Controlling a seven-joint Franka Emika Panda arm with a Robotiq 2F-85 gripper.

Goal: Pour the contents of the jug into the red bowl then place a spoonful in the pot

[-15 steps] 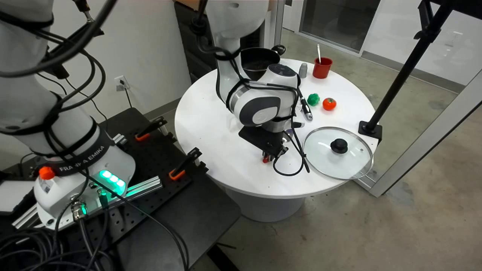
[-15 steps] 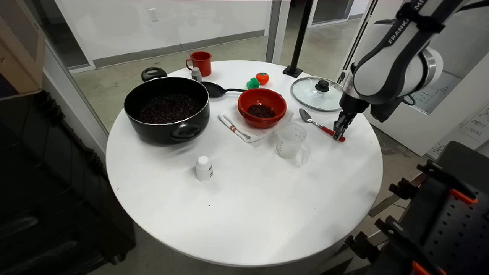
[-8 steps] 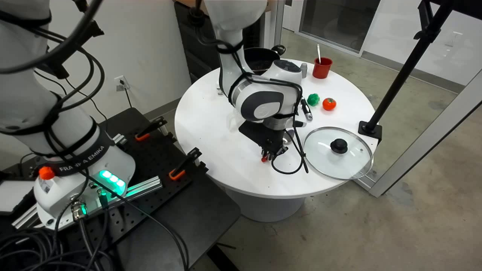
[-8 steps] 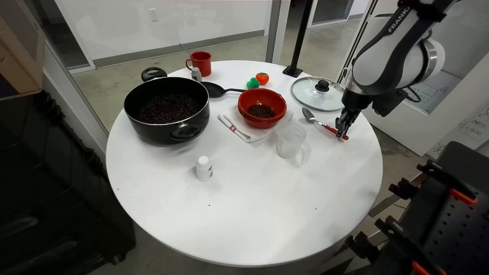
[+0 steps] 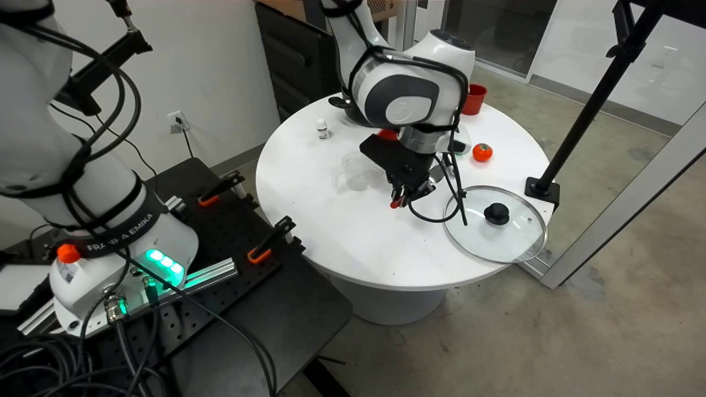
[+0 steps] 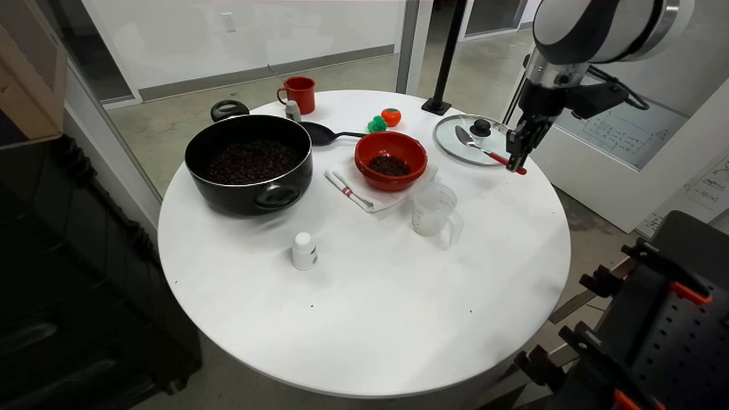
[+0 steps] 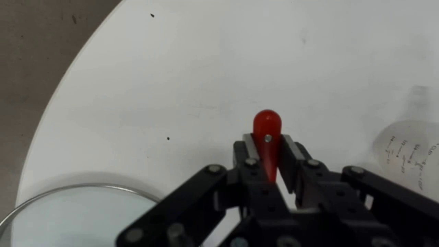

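Note:
My gripper (image 7: 267,147) is shut on the red handle end of the metal spoon (image 7: 267,125). In an exterior view the spoon (image 6: 484,151) is held above the table, its bowl end in front of the glass lid. The clear measuring jug (image 6: 434,210) stands upright and looks empty; it also shows in an exterior view (image 5: 356,171) and at the right of the wrist view (image 7: 408,154). The red bowl (image 6: 393,143) holds dark beans and sits on a folded cloth. The black pot (image 6: 245,196) holds dark beans. In an exterior view the arm mostly hides bowl and pot.
A glass lid (image 5: 474,234) with a black knob lies near the gripper. A black ladle (image 6: 322,135), green broccoli (image 6: 377,124), a tomato (image 6: 390,117) and a red mug (image 6: 300,94) stand behind the bowl. A small white bottle (image 6: 304,250) stands near the pot. A black pole (image 5: 584,121) is clamped at the table edge.
My gripper has risen with the spoon in it. The spoon has left the table and moved up and toward the lid. The jug, bowl and pot have not moved.

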